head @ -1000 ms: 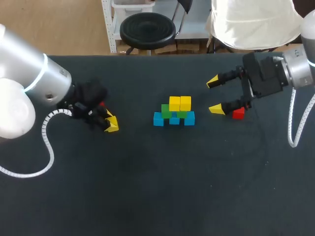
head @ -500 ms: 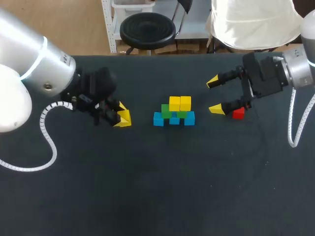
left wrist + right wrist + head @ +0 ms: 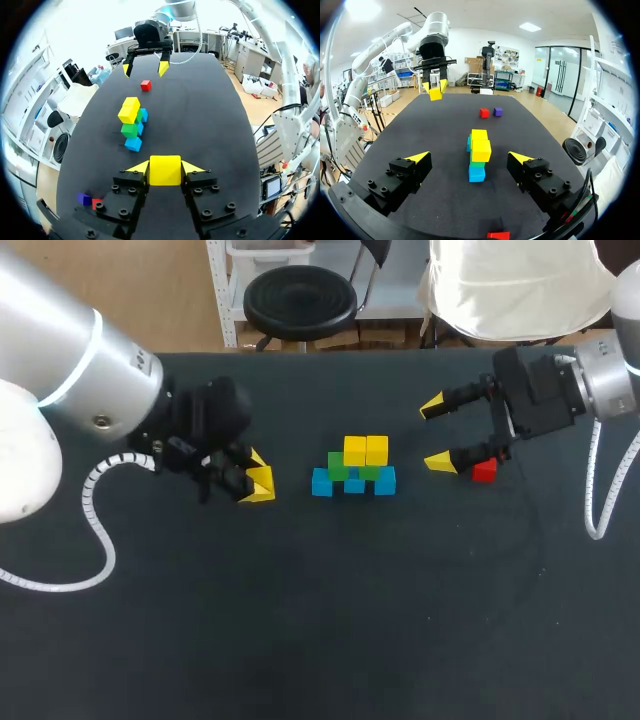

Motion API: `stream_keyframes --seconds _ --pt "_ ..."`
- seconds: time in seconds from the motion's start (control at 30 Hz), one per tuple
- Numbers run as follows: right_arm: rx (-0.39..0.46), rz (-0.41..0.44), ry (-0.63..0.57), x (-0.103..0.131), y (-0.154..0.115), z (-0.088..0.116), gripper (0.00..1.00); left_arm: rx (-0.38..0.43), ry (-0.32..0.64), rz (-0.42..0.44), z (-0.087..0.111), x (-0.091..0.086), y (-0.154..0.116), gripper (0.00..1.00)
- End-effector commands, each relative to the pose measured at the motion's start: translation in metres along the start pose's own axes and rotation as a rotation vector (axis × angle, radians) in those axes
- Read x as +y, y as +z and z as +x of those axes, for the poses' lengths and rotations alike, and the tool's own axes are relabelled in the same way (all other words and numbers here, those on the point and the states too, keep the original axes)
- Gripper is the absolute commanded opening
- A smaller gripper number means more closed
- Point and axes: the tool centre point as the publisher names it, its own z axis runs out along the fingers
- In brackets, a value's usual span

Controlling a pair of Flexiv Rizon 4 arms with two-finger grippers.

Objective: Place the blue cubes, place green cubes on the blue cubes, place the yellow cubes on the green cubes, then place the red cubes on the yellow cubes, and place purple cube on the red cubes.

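watch the stack (image 3: pixel 354 468), it sits about midway between the table's (image 3: pixel 320 640) left and right edges, nearer the far edge. two yellow cubes (image 3: pixel 366 450) already sit on the green cubes (image 3: pixel 338 466) over the blue cubes (image 3: pixel 321 482), so there's little free room up there. come in low or off-line and you'd likely nudge the top row and tumble it. let go early and the cube may roll off.

your left gripper (image 3: pixel 257 480) hangs left of the stack, fingers clamped on a yellow cube (image 3: pixel 165 170) from both sides. your right gripper (image 3: pixel 438 432) sits wide apart and holds nothing, near the right edge, with a red cube (image 3: pixel 484 471) just beside one finger.
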Motion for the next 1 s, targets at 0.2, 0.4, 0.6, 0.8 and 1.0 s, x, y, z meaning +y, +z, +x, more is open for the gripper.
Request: stream_keyframes --seconds 0.2,0.4,0.6,0.8,1.0 --pt "-0.001 0.0 -0.001 0.0 0.0 0.0 1.0 0.0 0.001 0.0 0.0 0.0 0.0 0.0" --pt "-0.001 0.0 -0.001 0.0 0.0 0.0 1.0 0.0 0.001 0.0 0.0 0.0 0.0 0.0" --pt "-0.001 0.0 -0.001 0.0 0.0 0.0 1.0 0.0 0.001 0.0 0.0 0.0 0.0 0.0" --pt "-0.001 0.0 -0.001 0.0 0.0 0.0 1.0 0.002 0.002 -0.001 -0.003 0.003 0.002 0.0" --pt "-0.001 0.0 -0.001 0.0 0.0 0.0 1.0 0.017 0.013 -0.002 -0.017 0.014 0.003 0.0"
